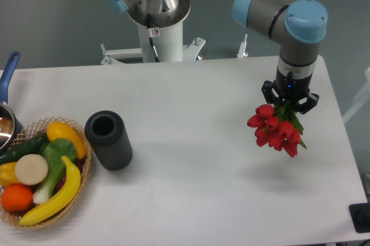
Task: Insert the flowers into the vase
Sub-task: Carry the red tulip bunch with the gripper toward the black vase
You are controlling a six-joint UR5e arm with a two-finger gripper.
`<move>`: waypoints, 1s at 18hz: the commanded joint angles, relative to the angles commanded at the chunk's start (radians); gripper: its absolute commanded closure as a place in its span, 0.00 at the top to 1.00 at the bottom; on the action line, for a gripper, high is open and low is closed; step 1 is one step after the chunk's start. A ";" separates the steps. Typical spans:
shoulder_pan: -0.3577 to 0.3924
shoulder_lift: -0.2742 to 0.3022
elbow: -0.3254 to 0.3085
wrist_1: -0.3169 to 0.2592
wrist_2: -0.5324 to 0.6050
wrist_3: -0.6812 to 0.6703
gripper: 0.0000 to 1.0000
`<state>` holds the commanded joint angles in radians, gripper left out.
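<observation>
Clamped around the stem end of the flowers [275, 130], the gripper [288, 100] hangs over the right part of the table [196, 113], well clear of the surface; the bunch's shadow lies on the tabletop below it. That said, going across from the left: a blue-handled pot [6, 113] sits at the far left edge, and just beside it a wicker basket [46, 171] holds toy fruit and vegetables. Touching or nearly touching the basket's right rim stands the vase [108, 140], upright, its round mouth open and nothing in it. A wide stretch of bare white table separates the vase from the bunch. On the right, the red buds hang below the jaws with green leaves poking out, so the stems point up into the gripper, as far as can be told.

The step in hand looks like the carry: flowers lifted, not yet brought over. Next, the arm has to travel left until it is above the vase mouth. Since the blooms hang lowest, the bunch probably needs turning so the stems enter first, and the basket close by leaves little room to stray.
</observation>
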<state>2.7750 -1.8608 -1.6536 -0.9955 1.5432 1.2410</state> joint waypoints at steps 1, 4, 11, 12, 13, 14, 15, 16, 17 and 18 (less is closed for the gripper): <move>-0.002 0.002 -0.002 -0.005 0.000 -0.002 0.00; -0.021 0.014 0.002 -0.009 -0.023 -0.008 0.00; -0.086 0.075 0.035 0.005 -0.222 -0.097 0.00; -0.100 0.084 0.034 0.006 -0.262 -0.113 0.00; -0.106 0.090 0.035 0.008 -0.314 -0.130 0.00; -0.109 0.097 0.034 0.018 -0.371 -0.141 0.00; -0.109 0.106 0.034 0.028 -0.433 -0.164 0.00; -0.109 0.112 0.032 0.032 -0.490 -0.187 0.00; -0.110 0.115 0.035 0.031 -0.567 -0.208 0.00; -0.118 0.114 0.032 0.029 -0.660 -0.231 0.00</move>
<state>2.6569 -1.7472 -1.6214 -0.9664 0.8830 1.0096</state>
